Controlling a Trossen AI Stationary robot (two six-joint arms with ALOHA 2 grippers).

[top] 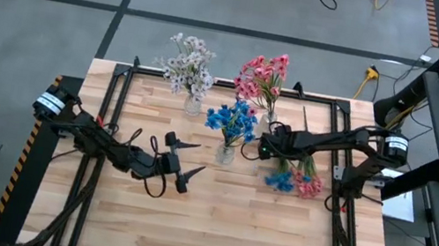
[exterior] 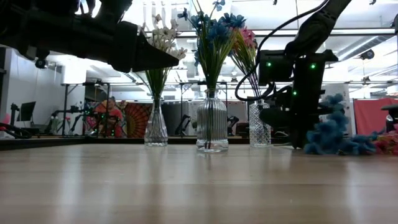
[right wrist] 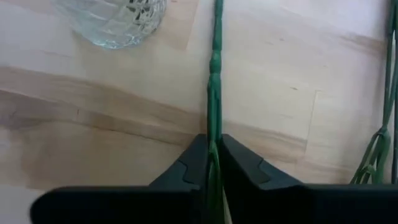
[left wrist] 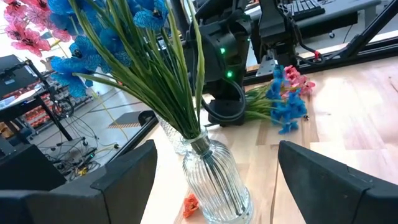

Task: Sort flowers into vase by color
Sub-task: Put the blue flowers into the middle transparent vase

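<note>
Left pincer [top: 192, 159]: lower centre of the high view, hovering over bare worktop [top: 228, 232], its two fingers [left wrist: 329, 180] spread wide apart, gripping nothing; in its wrist view the blue vase stands between the fingers, farther off.
Blue vase [top: 225, 153]: ribbed clear glass at the centre of the high view, upright, holding blue flowers [top: 233, 119]; a small orange-red scrap [left wrist: 190, 203] lies on the wood at its foot.
Right pincer [right wrist: 212, 163]: just right of centre in the high view, low at the worktop beside the blue vase; fingers together, clamped on a thin green stem [right wrist: 214, 81].
Stem: lies along the wood, running straight out from between the fingertips past the base of a patterned glass vase [right wrist: 112, 22] in the upper left of the right wrist view.
Loose flowers [top: 294, 182]: a blue and pink heap lying flat on the worktop, right of centre in the high view, just beneath the right arm; their stems point toward the far edge.
Pink vase [top: 268, 118]: upright, up and right of the blue vase, holding pink flowers [top: 261, 75].
White vase [top: 193, 103]: upright, up and left of the blue vase, holding white flowers [top: 186, 64].
Low view: three vases in a row, white left, blue middle, pink right.
Room behind: a person [exterior: 111, 115] in red sits far off at the left of the low view.
</note>
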